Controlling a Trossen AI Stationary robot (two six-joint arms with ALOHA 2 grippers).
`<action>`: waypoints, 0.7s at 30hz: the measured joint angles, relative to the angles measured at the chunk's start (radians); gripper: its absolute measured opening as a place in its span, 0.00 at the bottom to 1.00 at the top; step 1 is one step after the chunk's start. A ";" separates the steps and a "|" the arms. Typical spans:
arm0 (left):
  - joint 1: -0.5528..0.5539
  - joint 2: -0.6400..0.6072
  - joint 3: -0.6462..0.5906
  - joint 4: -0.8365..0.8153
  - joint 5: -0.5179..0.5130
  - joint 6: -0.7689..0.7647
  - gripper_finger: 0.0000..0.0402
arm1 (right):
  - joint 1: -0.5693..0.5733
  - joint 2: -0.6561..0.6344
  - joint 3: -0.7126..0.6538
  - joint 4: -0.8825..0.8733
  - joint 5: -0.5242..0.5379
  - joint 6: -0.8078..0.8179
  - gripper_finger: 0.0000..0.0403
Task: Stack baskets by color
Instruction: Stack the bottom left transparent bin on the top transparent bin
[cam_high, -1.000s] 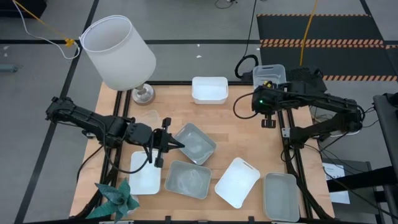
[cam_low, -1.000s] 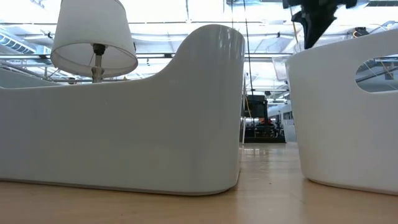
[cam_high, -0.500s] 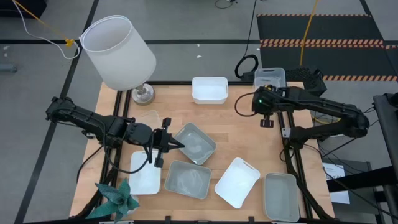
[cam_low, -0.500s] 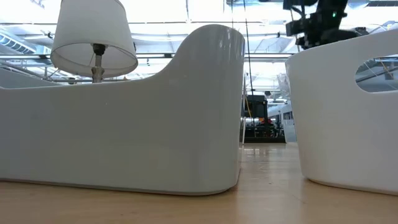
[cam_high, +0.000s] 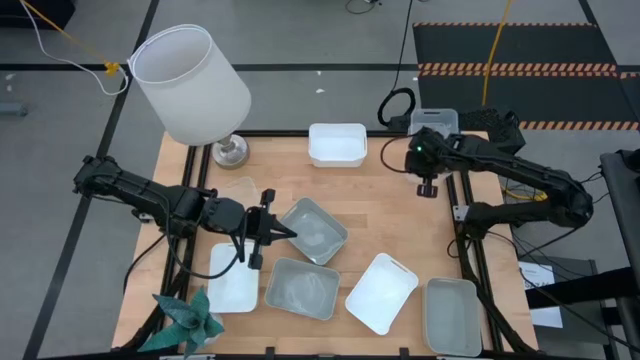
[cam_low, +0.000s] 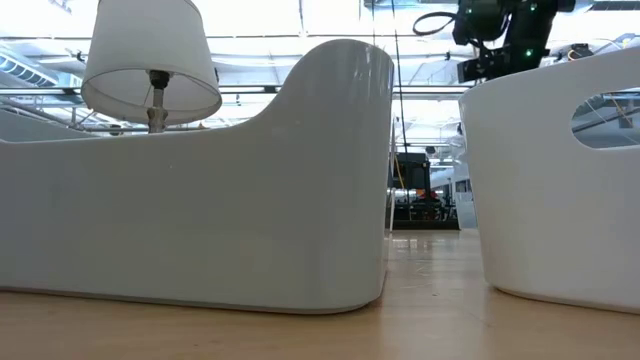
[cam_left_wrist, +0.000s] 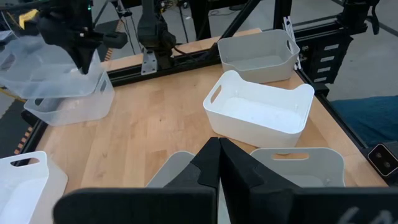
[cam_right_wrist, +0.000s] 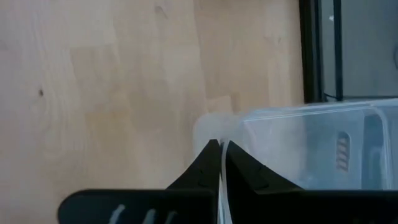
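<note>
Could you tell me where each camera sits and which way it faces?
High: above the table, looking straight down; both arms show.
Low: table-top height, level past white baskets; right arm overhead.
Left wrist: looks past shut left gripper across the table.
Right wrist: looks down past right gripper, shut on clear basket.
High and low share the lamp.

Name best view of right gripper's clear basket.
Left wrist view: clear basket hangs nearly whole from the right gripper. Right wrist: only part of it. High: arm covers most. Low: not visible.
</note>
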 joint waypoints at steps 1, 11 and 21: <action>0.000 0.000 0.000 0.000 0.000 0.000 0.03 | -0.008 0.000 -0.003 0.012 -0.006 0.000 0.00; 0.000 0.000 0.000 0.000 0.000 -0.001 0.03 | -0.070 0.000 -0.045 0.054 -0.006 -0.052 0.00; 0.000 0.000 0.000 0.000 0.000 0.000 0.03 | -0.111 0.000 -0.089 0.088 -0.047 -0.076 0.00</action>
